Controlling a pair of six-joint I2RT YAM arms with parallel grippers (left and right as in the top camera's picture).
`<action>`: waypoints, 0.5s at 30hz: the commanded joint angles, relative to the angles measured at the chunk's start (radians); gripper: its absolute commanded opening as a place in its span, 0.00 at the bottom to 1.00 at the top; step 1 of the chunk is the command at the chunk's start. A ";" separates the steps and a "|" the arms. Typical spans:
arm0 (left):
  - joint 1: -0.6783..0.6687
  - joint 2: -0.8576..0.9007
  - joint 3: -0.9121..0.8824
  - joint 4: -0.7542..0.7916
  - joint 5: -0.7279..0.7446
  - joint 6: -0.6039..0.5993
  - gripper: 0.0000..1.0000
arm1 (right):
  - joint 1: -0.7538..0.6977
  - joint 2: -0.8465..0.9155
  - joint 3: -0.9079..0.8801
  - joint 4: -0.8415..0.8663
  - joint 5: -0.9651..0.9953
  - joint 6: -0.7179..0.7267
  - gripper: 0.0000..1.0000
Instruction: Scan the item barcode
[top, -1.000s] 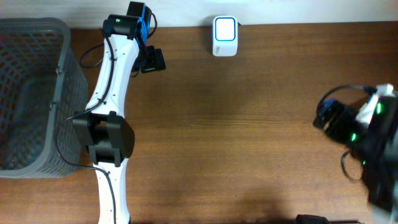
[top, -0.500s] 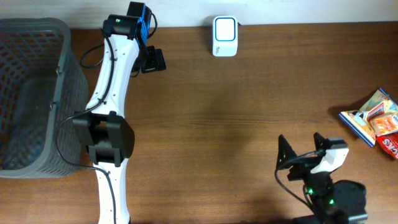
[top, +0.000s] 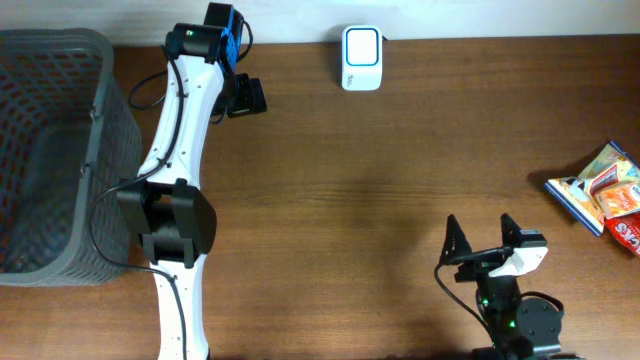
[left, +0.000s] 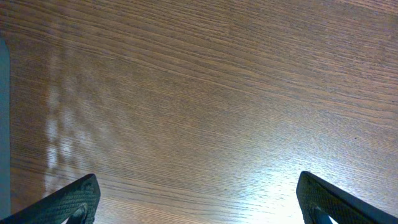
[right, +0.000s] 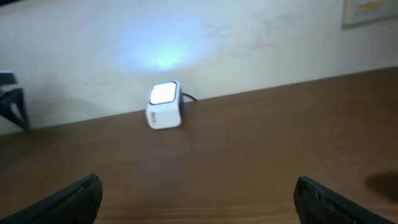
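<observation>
- At the right edge of the overhead frame, the snack packets (top: 597, 188) lie flat on the table (top: 400, 180). The frame cuts them off, so their long axis is hard to judge.
- Lower right, the right gripper (top: 480, 234) is the nearer claw. The packets lie to its right and slightly up-frame, while its fingers point up-frame toward the scanner (top: 361, 58). Its jaws are apart and hold nothing.
- Upper left, the left gripper (top: 245, 96) hangs over bare wood, well apart from the packets, with its jaws spread and nothing in them.
- Reaching the packets likely calls for a rightward swing of the right arm.
</observation>
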 joint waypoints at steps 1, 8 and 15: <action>-0.002 -0.007 -0.001 0.001 0.000 -0.003 0.99 | -0.025 -0.012 -0.026 0.012 0.018 -0.011 0.98; -0.002 -0.007 -0.001 0.001 0.000 -0.003 0.99 | -0.025 -0.012 -0.098 0.086 0.043 -0.014 0.98; -0.002 -0.007 -0.001 0.001 0.000 -0.003 0.99 | -0.023 -0.012 -0.098 0.062 0.039 -0.013 0.98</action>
